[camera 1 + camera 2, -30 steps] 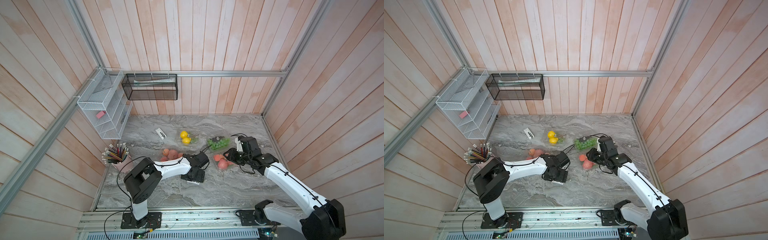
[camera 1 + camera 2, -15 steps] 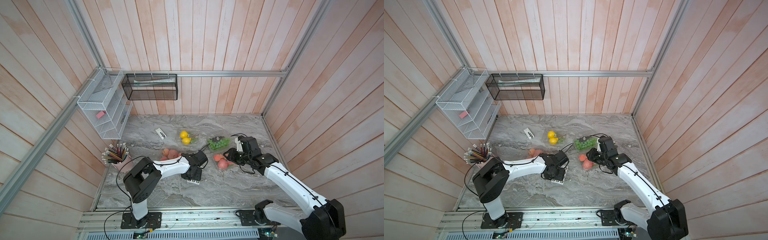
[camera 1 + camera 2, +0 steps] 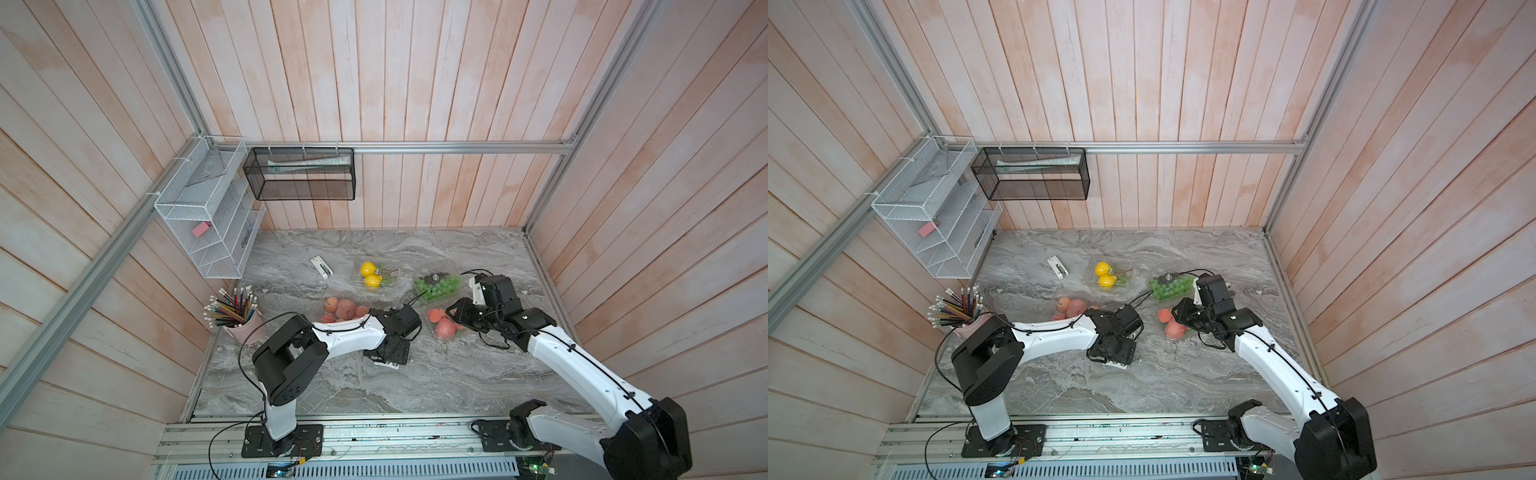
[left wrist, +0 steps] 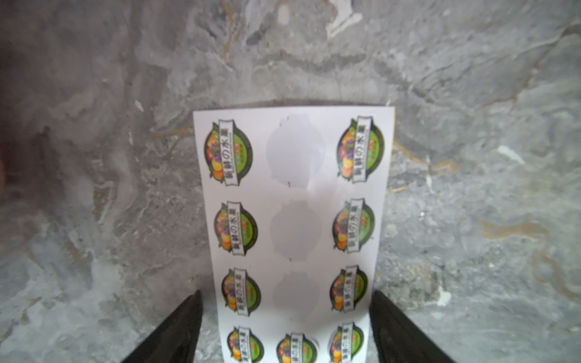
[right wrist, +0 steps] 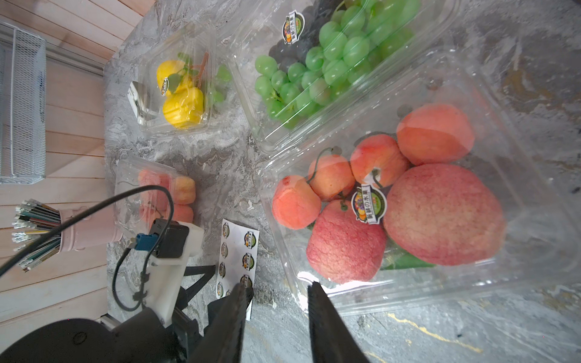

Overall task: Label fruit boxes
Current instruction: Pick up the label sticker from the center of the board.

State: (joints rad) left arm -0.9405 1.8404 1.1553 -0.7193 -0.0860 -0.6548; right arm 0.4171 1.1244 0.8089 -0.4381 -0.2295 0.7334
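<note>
L gripper (image 4: 286, 292) wide open round sheet (image 4: 292, 201), holds nothing. R gripper (image 5: 280, 286) half open, empty. Pin sheet flat, peel 1 sticker (image 4: 228, 152) slow for last box (image 5: 147, 185).

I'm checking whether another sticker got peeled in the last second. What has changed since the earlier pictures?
Almost nothing. The left pincer shuffled slightly above the sticker sheet, in no clear direction. It is open, with a finger on each side of the sheet, and took hold of nothing. The sheet, the right pincer and the four fruit boxes stayed where they were.
</note>
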